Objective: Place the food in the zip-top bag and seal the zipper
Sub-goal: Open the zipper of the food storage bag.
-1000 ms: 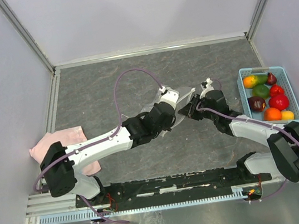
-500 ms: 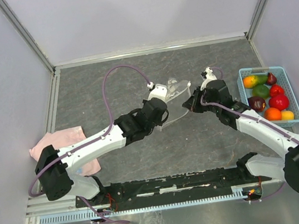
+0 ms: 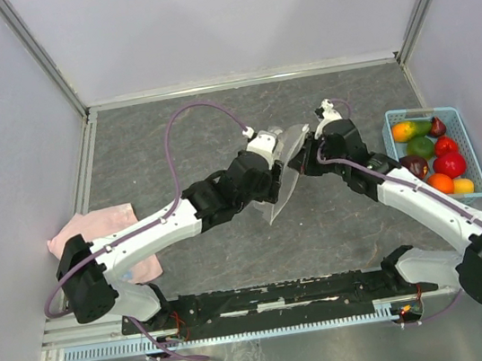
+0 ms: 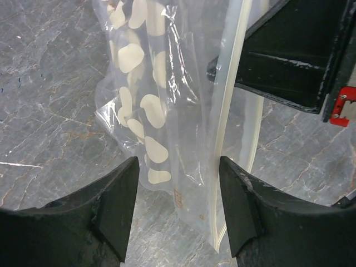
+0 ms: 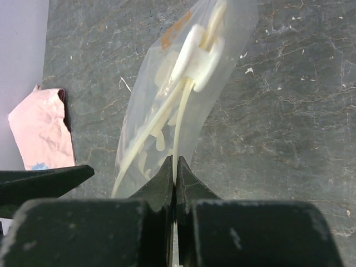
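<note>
A grey marbled table (image 3: 143,131) is pictured, with a pink cloth (image 3: 85,229) laid at its left edge and a light-blue perforated basket (image 3: 421,109) set at its right.

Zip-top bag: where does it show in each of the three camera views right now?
Top external: zip-top bag at centre, between left gripper and right gripper.
Left wrist: bag mid-frame, hanging beyond the open fingers, white spots upper left.
Right wrist: bag at centre, rising from the shut fingers.
Shared landmark: the grey marbled table under it in all three.
</note>
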